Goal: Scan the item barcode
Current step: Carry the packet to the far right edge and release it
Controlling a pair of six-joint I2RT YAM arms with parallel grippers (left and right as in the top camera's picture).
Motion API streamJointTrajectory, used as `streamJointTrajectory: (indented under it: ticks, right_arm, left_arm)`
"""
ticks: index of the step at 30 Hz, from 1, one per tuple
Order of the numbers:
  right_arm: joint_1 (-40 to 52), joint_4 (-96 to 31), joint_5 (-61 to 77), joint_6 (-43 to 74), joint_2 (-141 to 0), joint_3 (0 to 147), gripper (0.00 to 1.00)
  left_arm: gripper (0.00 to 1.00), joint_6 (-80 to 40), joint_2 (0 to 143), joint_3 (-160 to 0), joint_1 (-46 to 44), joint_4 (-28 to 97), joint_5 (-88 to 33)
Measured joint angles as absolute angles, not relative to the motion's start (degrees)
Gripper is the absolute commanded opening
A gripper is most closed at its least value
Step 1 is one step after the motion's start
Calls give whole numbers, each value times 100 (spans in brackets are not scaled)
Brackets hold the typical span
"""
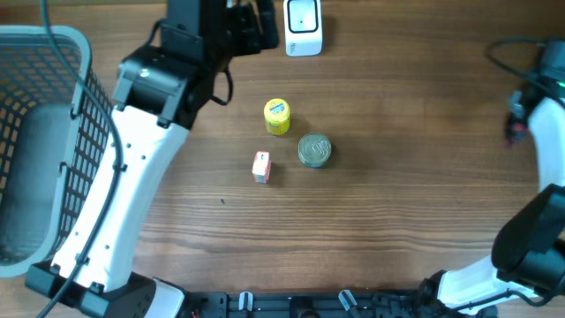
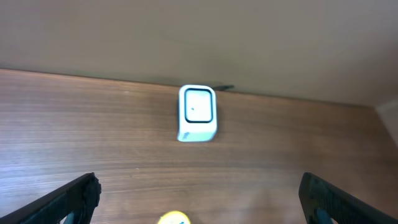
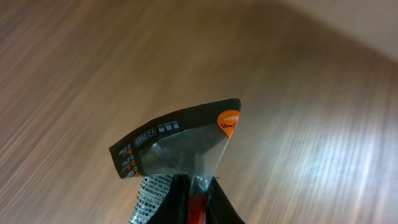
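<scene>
My wooden table (image 1: 397, 221) bears a white scanner (image 1: 304, 26) at its far edge and, mid-table, a yellow jar (image 1: 277, 116), tin (image 1: 314, 150) and box (image 1: 261, 166).

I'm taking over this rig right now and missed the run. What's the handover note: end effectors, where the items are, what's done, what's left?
Left end effector: open, empty, hovering in front of the white scanner at the table's far edge.
Right end effector: shut on a dark foil packet, held above the table at the right side, away from the scanner.
On the table: yellow jar, round tin, small red-and-white box; mesh basket at left.
Done: packet picked up.
Left: put it down at the table's right side; nothing shows a scan yet.
</scene>
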State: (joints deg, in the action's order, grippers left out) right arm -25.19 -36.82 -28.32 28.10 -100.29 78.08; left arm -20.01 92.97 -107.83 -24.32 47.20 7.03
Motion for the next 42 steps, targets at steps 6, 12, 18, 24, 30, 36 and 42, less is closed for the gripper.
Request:
streamJointTrajectory:
  ticks: [6,12,18,24,30,36,42]
  right_arm:
    - [-3900,-2550,-2484,2432,-10287,7813,5]
    - [-4141,-1929,-2272,2165,-11192,7813,5]
    - [-4130,-1811,-2185,2040,-11824,7808,15]
    - [-4139,-2036,-2185,1949,-11828,7808,93]
    - [-4145,-2375,-2185,1774,-11828,7808,100]
    - [-4147,-2615,-2185,1785,-11227,7808,100]
    - [-4042,-2897,-2045,1879,-9802,7808,100]
  left_arm:
    - [100,-2001,9351,-10783,-2718,4661,666]
    - [100,-2001,9354,-10783,-2716,4587,652]
    - [100,-2003,9356,-10783,-2716,4587,652]
    - [100,-2001,9356,-10783,-2716,4587,657]
    - [100,-2001,9356,-10783,-2716,4587,718]
    - [100,-1999,9356,-10783,-2716,4484,913]
    - [100,-1999,9347,-10783,-2718,4390,1271]
